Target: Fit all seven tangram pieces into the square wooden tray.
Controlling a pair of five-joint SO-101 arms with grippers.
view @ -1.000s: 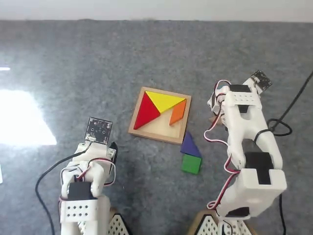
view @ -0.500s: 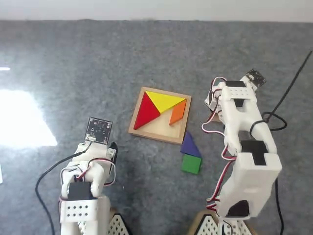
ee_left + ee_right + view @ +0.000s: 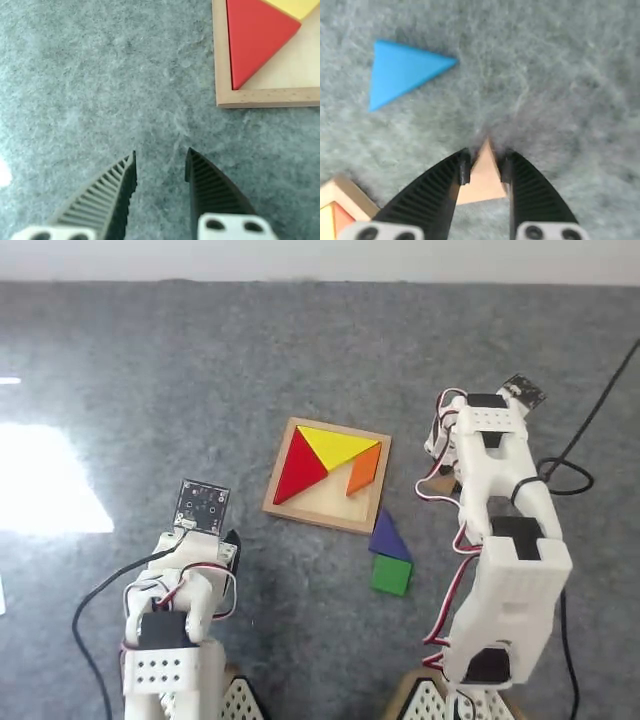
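- Wooden tray mid-table, w/ red triangle, yellow triangle & orange piece inside.
- Purple triangle & green square touching, on table just beside tray.
- Right hand clamped on pale tan triangle, low over table; blue triangle nearby.
- Left hand open, fingers apart, over table near tray corner.

The grey surface is viewed from above by a fixed high camera and seen close up past the left tool and the right tool by downward-facing wrist cameras, a wooden tray corner being shared by all.
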